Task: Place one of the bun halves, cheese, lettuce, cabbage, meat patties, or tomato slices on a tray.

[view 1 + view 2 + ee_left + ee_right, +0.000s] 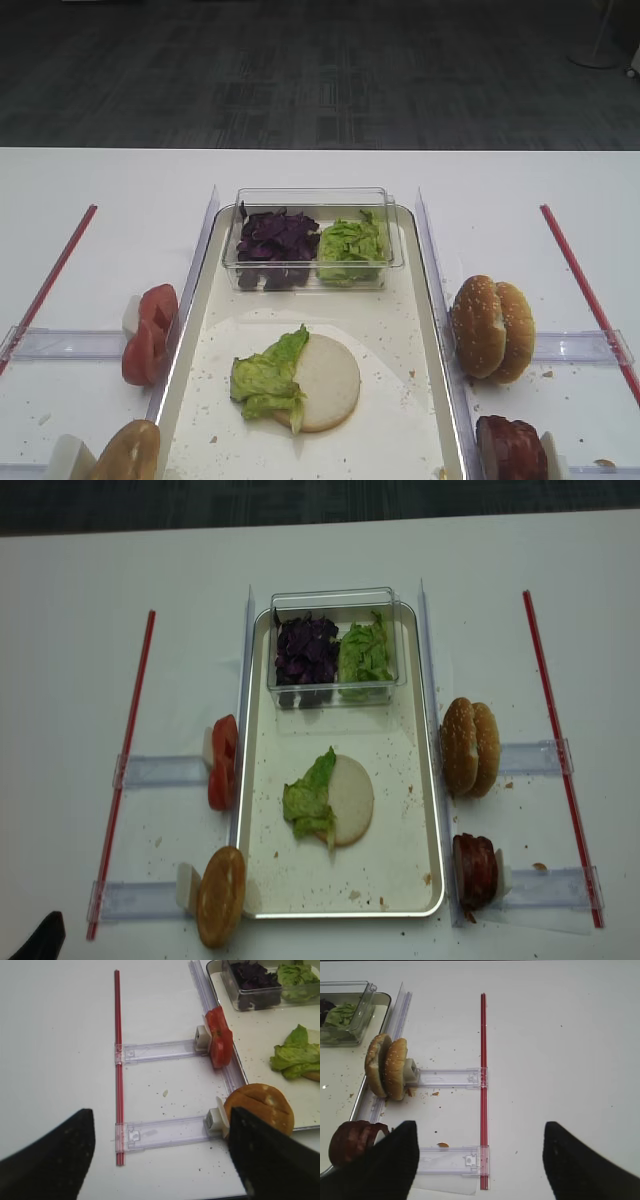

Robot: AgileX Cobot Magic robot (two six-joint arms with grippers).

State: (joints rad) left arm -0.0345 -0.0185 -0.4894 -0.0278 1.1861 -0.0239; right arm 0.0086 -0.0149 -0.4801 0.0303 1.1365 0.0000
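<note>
On the tray [437, 810] lies a pale bun disc [352, 798], and a ragged lettuce piece [308, 802] overlaps its left side. Cabbage [275, 238] and more lettuce [350, 245] fill a clear box at the tray's far end. Tomato slices [218, 1037] and a golden bun half [260, 1110] stand on edge left of the tray. Two sesame bun halves [386, 1066] and meat patties [352, 1141] stand to its right. No cheese is in view. My left gripper [161, 1120] hovers open over the bare table left of the tray. My right gripper [479, 1132] is open and empty to the right.
A red strip [117, 1060] with two clear plastic rails [160, 1132] runs along the left side of the table. A matching red strip [483, 1085] and rails [450, 1078] lie on the right. Crumbs speckle the tray and table. The table's far edge [320, 149] meets dark floor.
</note>
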